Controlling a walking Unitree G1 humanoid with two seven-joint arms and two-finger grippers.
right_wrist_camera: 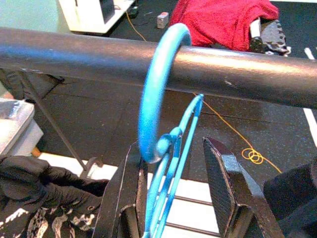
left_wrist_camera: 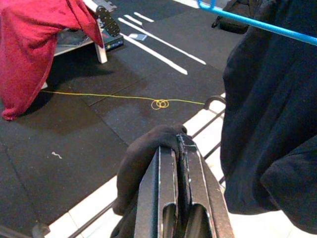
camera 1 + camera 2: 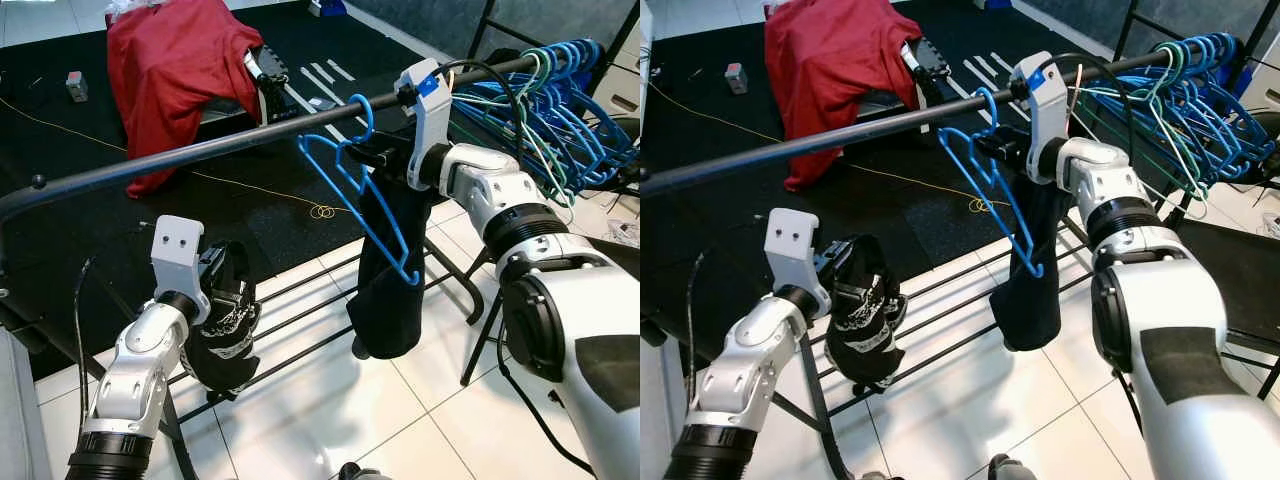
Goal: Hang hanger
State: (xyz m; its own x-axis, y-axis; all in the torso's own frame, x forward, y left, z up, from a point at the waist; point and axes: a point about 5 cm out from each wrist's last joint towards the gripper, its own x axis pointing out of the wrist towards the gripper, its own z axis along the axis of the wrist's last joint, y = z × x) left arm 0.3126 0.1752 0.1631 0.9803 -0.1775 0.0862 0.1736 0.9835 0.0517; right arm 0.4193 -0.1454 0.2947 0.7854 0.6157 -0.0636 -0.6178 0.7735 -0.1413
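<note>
Blue hanger (image 3: 362, 178) hooked over rail (image 3: 200, 150).

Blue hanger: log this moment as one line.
blue hanger: hook over rail, dark garment behind it | right tool: open around neck | left tool: shut on black cloth

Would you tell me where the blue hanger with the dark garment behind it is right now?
The blue hanger has its hook over the black rail, ahead on the robot's right, with the right end effector open around its neck, left of the bunched hangers.

Right hand (image 1: 176, 198) raised, fingers parted; left hand (image 2: 179, 198) low, fingers pressed together
</note>
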